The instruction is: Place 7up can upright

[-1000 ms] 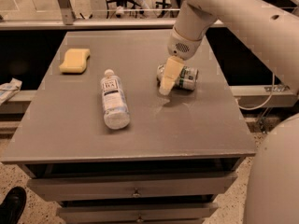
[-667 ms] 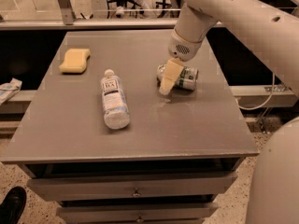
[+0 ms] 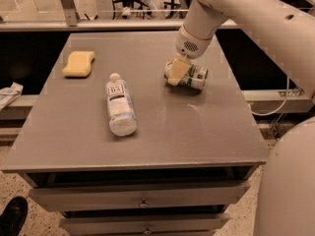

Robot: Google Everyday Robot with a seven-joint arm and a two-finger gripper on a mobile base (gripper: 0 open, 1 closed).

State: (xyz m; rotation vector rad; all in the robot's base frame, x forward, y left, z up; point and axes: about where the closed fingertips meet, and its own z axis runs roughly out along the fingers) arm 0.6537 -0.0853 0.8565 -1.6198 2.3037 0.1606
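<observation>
A yellow rectangular foam sponge (image 3: 78, 64) lies at ten o'clock on the grey flat-topped desk (image 3: 162, 136). A clear plastic bottle (image 3: 119, 106), white cap pointing to twelve o'clock, lies on its side near the centre, with the tool (image 3: 176, 75) at its two o'clock.

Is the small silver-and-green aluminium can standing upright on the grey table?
No, the can lies on its side, with the end effector at one end of it.

Your arm (image 3: 256, 14) is stretching in from the upper right of the frame, sloping down toward the centre. Its white wrist (image 3: 194, 39) is pointing down and slightly left. Your gripper (image 3: 176, 74) is hanging low, just above and right of the frame's centre. Your rounded white body (image 3: 290, 181) is filling the lower right corner.
</observation>
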